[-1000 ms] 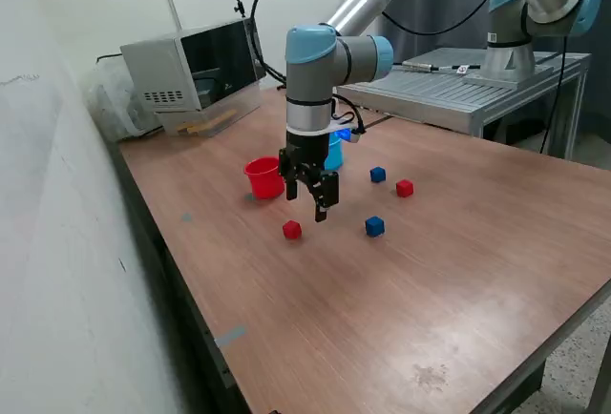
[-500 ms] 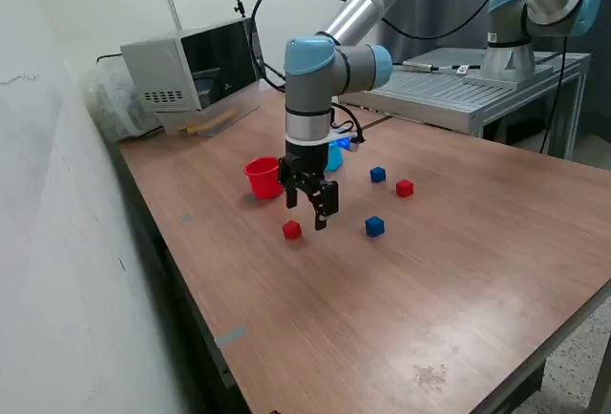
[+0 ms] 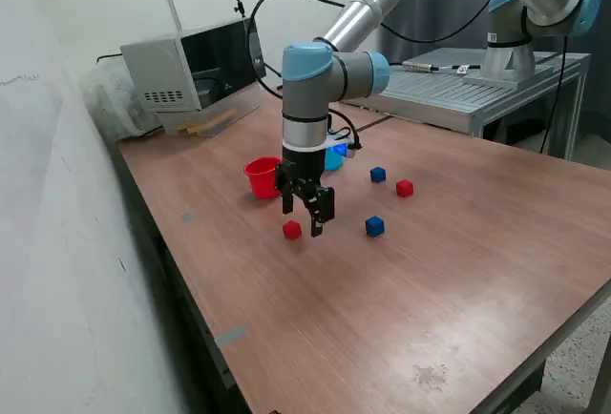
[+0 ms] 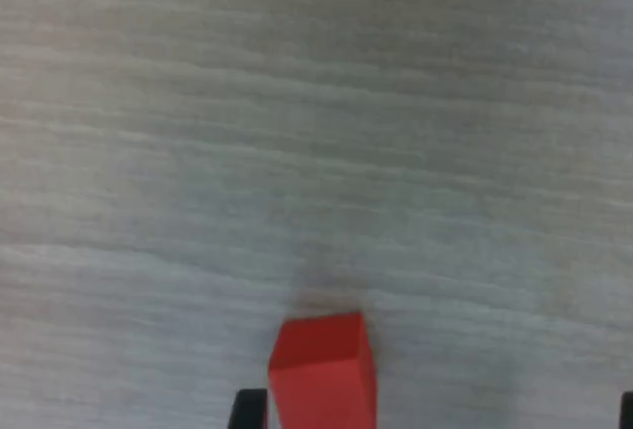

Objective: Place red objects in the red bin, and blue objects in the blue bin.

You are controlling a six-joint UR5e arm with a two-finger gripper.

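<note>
so the gripper (image 3: 304, 217) hangs just above the wooden table (image 3: 458, 271), right beside and a bit over the near red cube (image 3: 292, 230), with its black fingers spread apart and nothing between them. in the wrist view that same red cube (image 4: 322, 370) sits on bare wood grain near the picture's edge, just next to one finger tip (image 4: 249, 409), not pinched by anything. the red cup (image 3: 261, 176) stands upright just behind the gripper toward the exterior view's left, and the light blue cup (image 3: 334, 155) is mostly hidden behind the arm, only a sliver showing. the second red cube (image 3: 405, 188) rests further off toward the exterior view's right, with one dark blue cube (image 3: 378, 175) near it, a little closer to the blue cup. the other dark blue cube (image 3: 374, 227) lies on the table to the exterior view's right of the gripper, apart from the near red one. all four cubes are out on the table, none in a cup as far as i can see. a grey box-like machine (image 3: 191, 71) sits at the far corner of the table.
</note>
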